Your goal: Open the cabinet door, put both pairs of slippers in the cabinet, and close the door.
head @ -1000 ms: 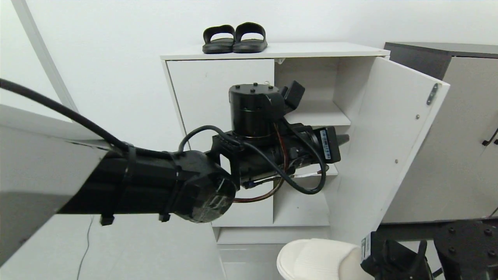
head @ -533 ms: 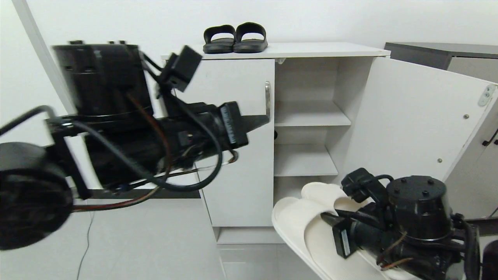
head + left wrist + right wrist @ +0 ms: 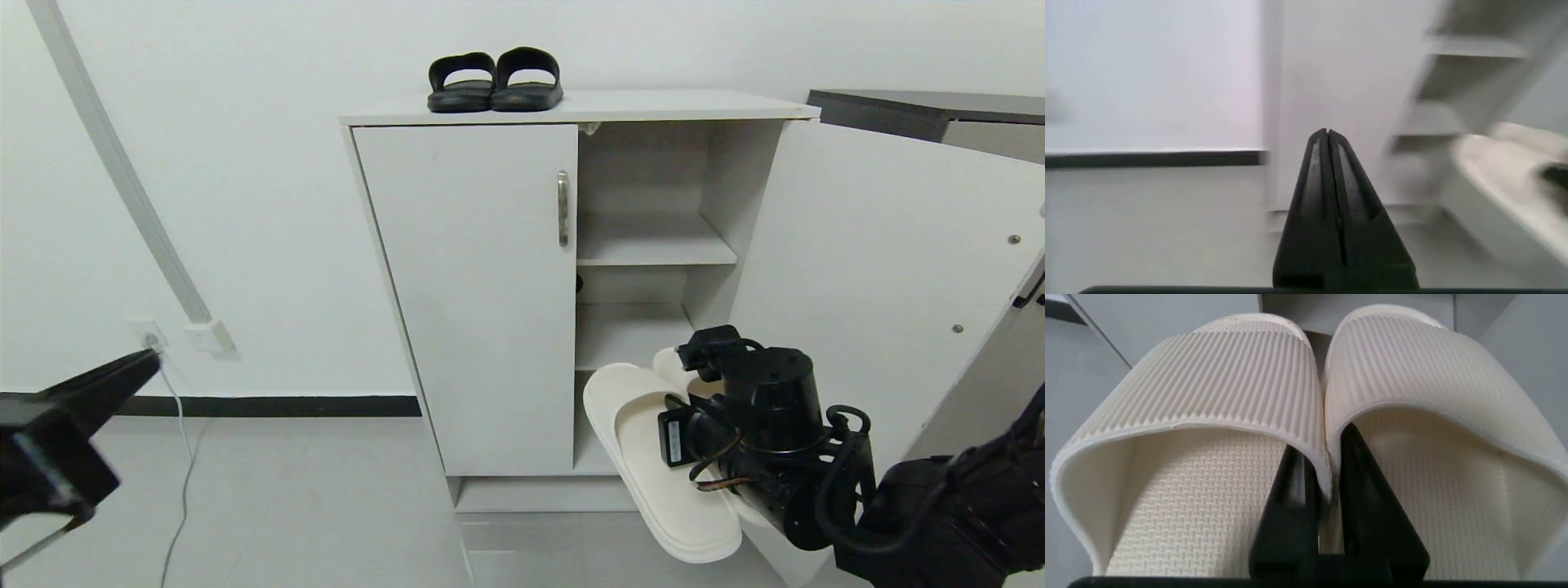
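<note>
The white slippers (image 3: 1249,400), seemingly light and soft, are being pinched together between the right gripper's (image 3: 1327,469) fingers at their touching straps.

Wall socket (image 3: 147,333), slanted conduit (image 3: 120,163), black baseboard (image 3: 269,406) along the floor, grey cabinet (image 3: 922,106) at right.

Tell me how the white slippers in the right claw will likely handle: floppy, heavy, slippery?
Probably light: the right claw carries both white slippers by pinched straps alone. The soles look unbent, so fairly stiff. Ribbed straps likely resist slipping.
</note>
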Motion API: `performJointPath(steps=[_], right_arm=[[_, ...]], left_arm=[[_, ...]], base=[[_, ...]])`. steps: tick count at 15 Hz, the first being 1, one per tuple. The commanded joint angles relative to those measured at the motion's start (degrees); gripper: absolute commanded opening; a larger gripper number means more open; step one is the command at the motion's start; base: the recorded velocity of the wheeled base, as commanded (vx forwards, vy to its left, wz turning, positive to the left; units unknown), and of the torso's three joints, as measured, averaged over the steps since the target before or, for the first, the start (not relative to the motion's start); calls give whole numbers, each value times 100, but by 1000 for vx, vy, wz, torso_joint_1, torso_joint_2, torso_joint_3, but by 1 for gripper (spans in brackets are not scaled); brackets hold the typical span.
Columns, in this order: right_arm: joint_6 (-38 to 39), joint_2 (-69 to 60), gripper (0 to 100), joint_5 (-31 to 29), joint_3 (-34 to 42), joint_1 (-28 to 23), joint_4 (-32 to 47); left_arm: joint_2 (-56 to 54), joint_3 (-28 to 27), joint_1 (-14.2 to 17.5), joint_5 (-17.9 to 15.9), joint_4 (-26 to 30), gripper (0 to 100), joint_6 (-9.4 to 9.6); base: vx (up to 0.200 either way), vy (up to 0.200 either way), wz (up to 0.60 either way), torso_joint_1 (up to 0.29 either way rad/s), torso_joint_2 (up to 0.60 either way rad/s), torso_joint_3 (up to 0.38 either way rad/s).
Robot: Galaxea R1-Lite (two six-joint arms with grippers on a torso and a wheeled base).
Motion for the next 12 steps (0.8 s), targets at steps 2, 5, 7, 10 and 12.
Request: performJointPath(steps=[2,5,7,10,12], right_arm=[[-14,111,0,0,21,11,-5],[-23,111,0,0,30,29,-5],[-23,120,0,0,38,81,-5],[-23,129,0,0,74,117,-5],[-23,138,0,0,74,125,-5]], left_arm=[[-2186,1725,1399,303,36,0,178],[-2933,2217,1707,250,239,0,231],[-3838,2420,1716,-251,1030,0,372],[-4647,2595,1839,-752,1706,0,486],[-4770,2587,1891,-1376,2032,0,530]], base=[[0,0,0,0,0,0],[0,0,0,0,0,0],[0,0,0,0,0,0],[0,0,0,0,0,0],[0,0,0,0,0,0]])
